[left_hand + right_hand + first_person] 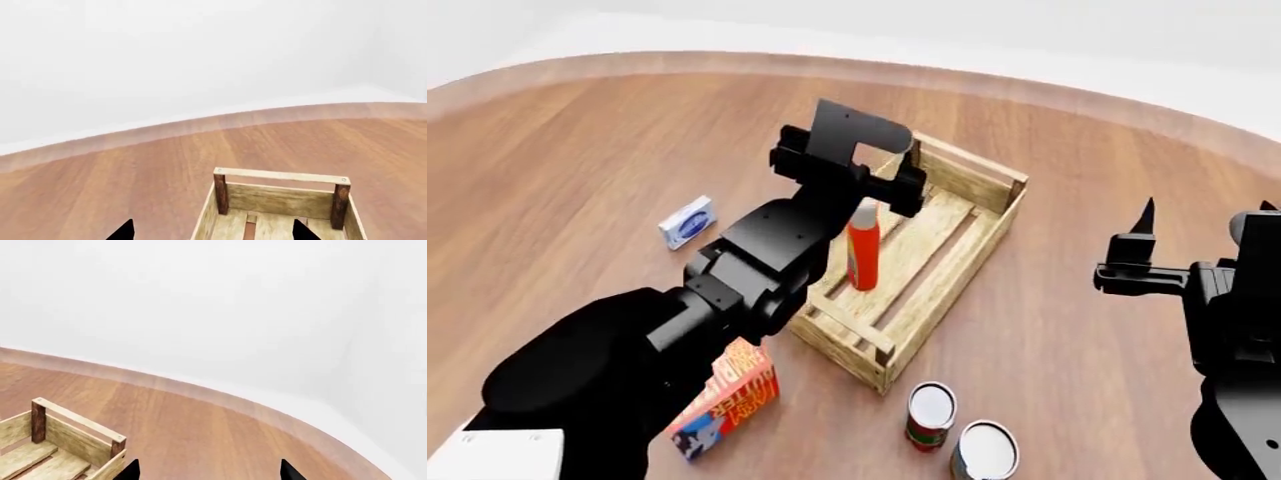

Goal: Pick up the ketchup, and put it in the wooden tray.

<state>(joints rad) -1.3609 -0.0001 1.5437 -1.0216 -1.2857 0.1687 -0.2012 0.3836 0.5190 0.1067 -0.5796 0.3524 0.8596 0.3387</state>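
Hanging over the wooden tray (941, 265), the left gripper (888, 185) sits directly above the ketchup (862, 250) — the bottle's white cap just under the gripper's body in the head view, its orange-red length running straight down from there to the tray's slatted floor. The bottle stands upright, long axis vertical and in line with the gripper's approach, and its base appears to rest on the slats toward the tray's left side. Whether the fingers grip the cap or stand clear of it cannot be told from the head view, since the wrist housing covers them. In the left wrist view the two dark fingertips (123, 231) show set well apart, with the tray's far wall (280, 197) between and beyond them and no bottle in sight, which suggests a wide opening and a released bottle — a judgement, not a certainty.

Out to the other side, the right gripper (1194, 235) hovers well apart from the tray, fingers spread and empty; its wrist camera catches only a tray corner (63, 440). The left arm is plainly the nearer. A straight lift would clear the cap without tipping the bottle.
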